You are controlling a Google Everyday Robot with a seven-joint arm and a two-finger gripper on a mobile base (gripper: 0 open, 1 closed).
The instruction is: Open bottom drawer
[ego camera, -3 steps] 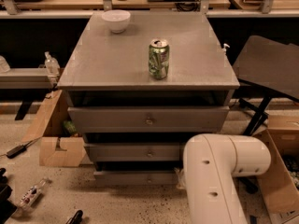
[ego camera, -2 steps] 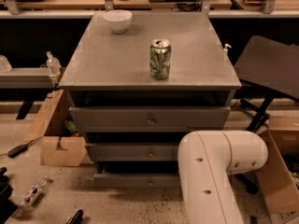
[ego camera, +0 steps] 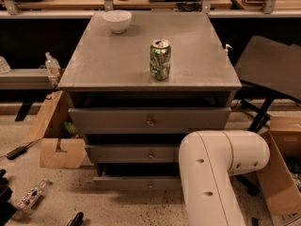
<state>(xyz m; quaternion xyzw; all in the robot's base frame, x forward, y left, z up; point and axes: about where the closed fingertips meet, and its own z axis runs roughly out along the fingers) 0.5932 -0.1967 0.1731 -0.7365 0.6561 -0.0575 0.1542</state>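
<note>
The grey cabinet (ego camera: 94,74) has three drawers. The bottom drawer (ego camera: 136,182) is the lowest, slim front, just above the floor, with a tiny centre knob (ego camera: 150,186) and a dark gap above it. Its right end is hidden behind my white arm (ego camera: 218,173), which rises from the bottom edge in front of the cabinet's lower right. My gripper is out of view; only the arm's elbow links show. The middle drawer (ego camera: 134,153) and the top drawer (ego camera: 117,120) with its brass knob sit above.
A green can (ego camera: 160,59) and a white bowl (ego camera: 117,20) stand on the cabinet top. Cardboard boxes stand at the left (ego camera: 59,149) and right (ego camera: 282,173). A black chair (ego camera: 273,72) is at the right. Small items and a bottle (ego camera: 32,194) lie on the floor at the left.
My white arm has shifted a little to the left, covering more of the bottom drawer's right end. The bottom drawer has come out a little further.
</note>
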